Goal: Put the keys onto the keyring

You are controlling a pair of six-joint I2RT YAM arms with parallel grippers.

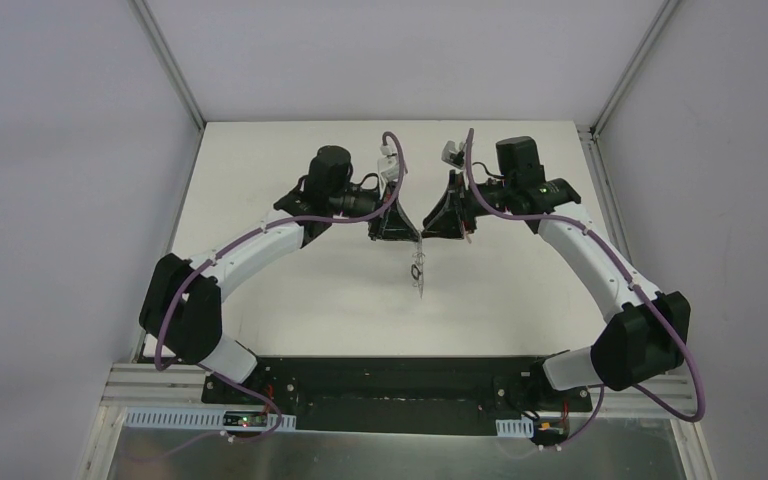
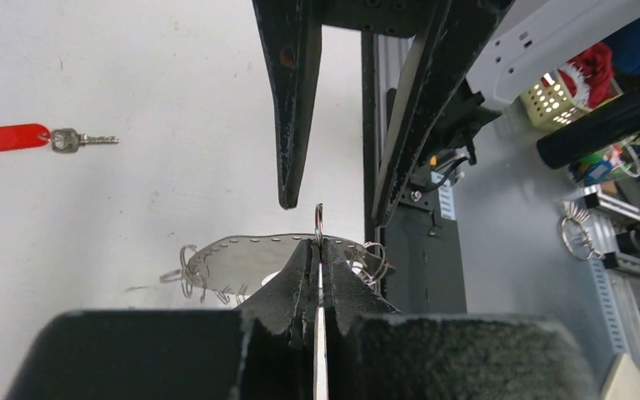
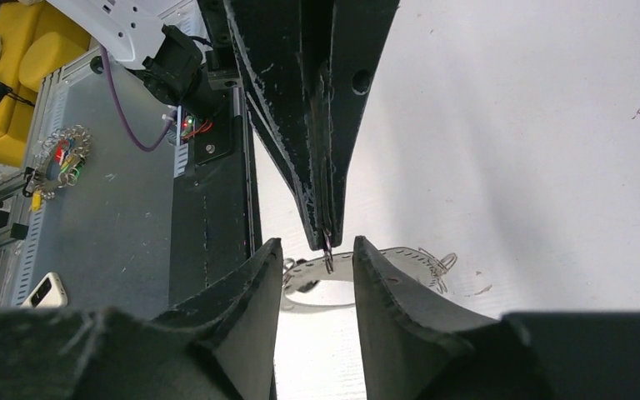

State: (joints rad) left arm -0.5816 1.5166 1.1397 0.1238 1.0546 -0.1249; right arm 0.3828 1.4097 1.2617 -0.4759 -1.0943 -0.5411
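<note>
My left gripper (image 2: 318, 243) is shut on a small silver wire loop (image 2: 319, 218) of the keyring (image 2: 233, 260). The keyring is a grey oval band with holes along its edge and several wire loops; it hangs below the fingertips (image 1: 418, 272). My right gripper (image 3: 312, 250) is open and faces the left one tip to tip, its fingers (image 2: 287, 125) on either side of the pinched loop (image 3: 328, 260) without touching it. One of the keys, with a red plastic head (image 2: 12, 137), lies flat on the white table off to the left in the left wrist view.
The black base rail (image 3: 212, 208) and the table's near edge lie nearer to me than the keyring, well clear of it. Off the table are a bunch of spare rings (image 3: 62, 154), a phone (image 3: 37, 292), a black tube (image 2: 604, 125) and a yellow basket (image 2: 554, 96).
</note>
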